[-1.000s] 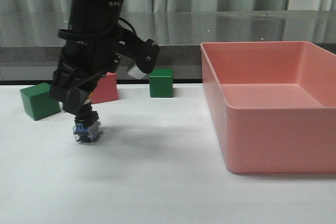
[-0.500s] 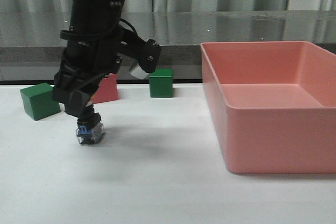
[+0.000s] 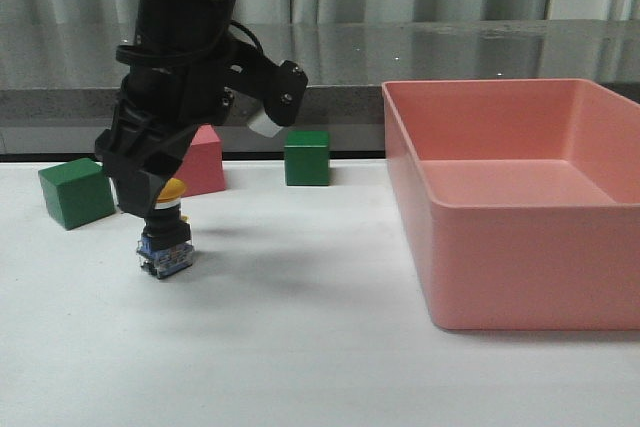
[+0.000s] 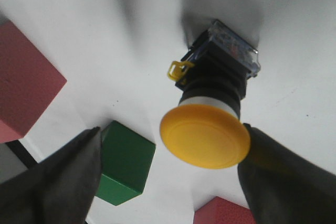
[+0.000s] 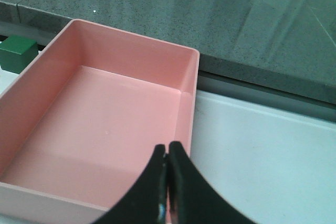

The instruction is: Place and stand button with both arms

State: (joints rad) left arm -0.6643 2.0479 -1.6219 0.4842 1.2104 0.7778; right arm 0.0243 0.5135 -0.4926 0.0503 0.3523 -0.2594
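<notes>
The button (image 3: 165, 239) stands upright on the white table, yellow cap up and clear-bluish base down. My left gripper (image 3: 148, 199) hovers just above it and is open. In the left wrist view the yellow cap (image 4: 205, 136) lies between the spread fingers (image 4: 68, 179), close to the right one, and the black body and the base (image 4: 233, 51) show beneath it. My right gripper (image 5: 167, 153) is shut and empty above the near rim of the pink bin; it does not show in the front view.
A large pink bin (image 3: 520, 277) fills the right side of the table. A green cube (image 3: 75, 192) sits left of the button, a pink cube (image 3: 203, 162) behind it, and a second green cube (image 3: 306, 157) further right. A grey counter runs along the back.
My left gripper has opened and risen off the button, uncovering its yellow cap. The button stays standing in about the same spot.
</notes>
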